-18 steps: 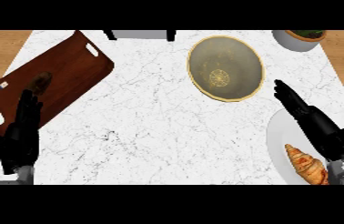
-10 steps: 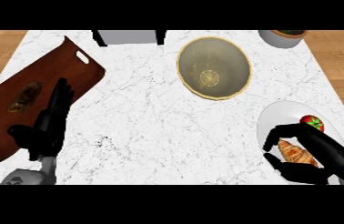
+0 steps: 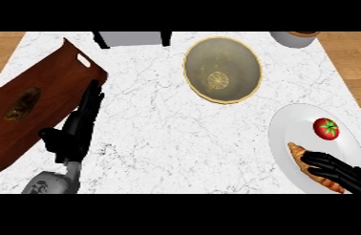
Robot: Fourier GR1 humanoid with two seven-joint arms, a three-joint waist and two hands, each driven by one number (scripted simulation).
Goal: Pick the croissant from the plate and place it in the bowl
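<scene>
Two black hands show: the right hand (image 3: 330,165), lower right of the frame, curls its fingers over the golden, crescent croissant (image 3: 309,163) on a smooth white plate (image 3: 285,131), beside a tomato (image 3: 325,127). Closing around the pastry's middle before lifting looks wise. The glazed, tan-rimmed bowl (image 3: 222,69) sits upper centre; the left hand (image 3: 78,128) rests open at lower left.

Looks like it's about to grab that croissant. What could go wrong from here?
1. The right hand covers only the croissant's middle, so it might tip or slip when lifted.
2. A tomato shares the plate; a sweeping lift could nudge it.
3. The bowl sits well across the counter, so there's a long carry.
</scene>
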